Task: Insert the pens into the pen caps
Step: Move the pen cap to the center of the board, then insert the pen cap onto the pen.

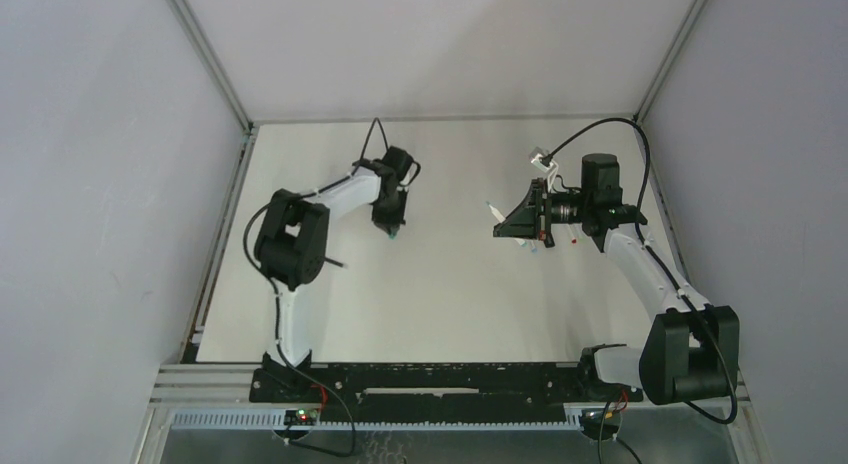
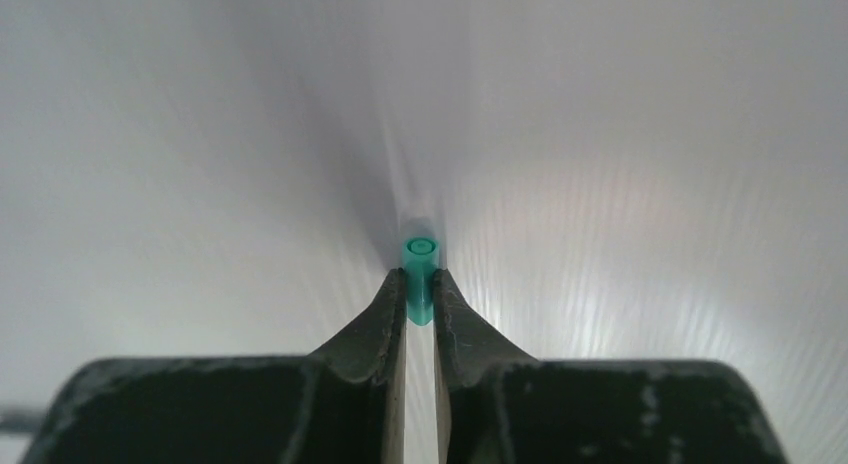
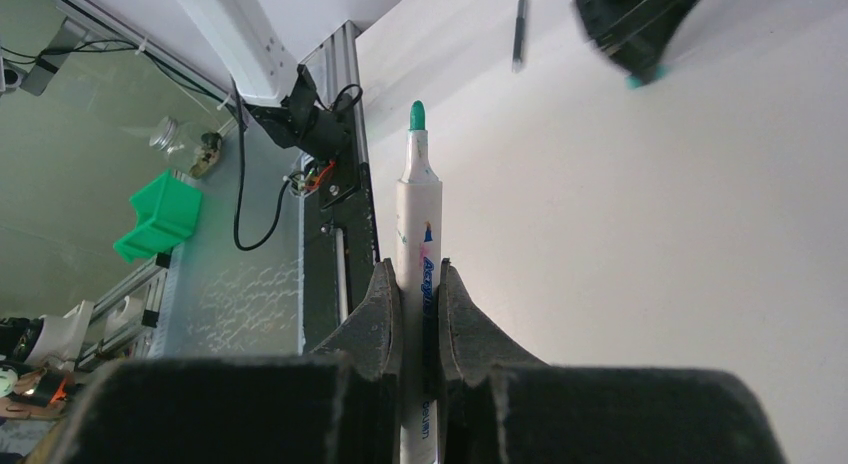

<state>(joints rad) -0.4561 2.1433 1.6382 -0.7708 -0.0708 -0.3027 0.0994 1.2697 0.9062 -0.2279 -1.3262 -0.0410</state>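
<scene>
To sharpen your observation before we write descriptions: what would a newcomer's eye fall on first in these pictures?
The small teal cap stands out most, pinched between the left fingers just above the bare white table. Next comes the white pen with its teal tip, clamped between the right fingers over the table's right side and pointing leftward across it.

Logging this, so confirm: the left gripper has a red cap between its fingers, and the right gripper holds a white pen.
Wrong colour: the left wrist view shows the cap in the left gripper is teal, not red. The right gripper does hold a white pen.
</scene>
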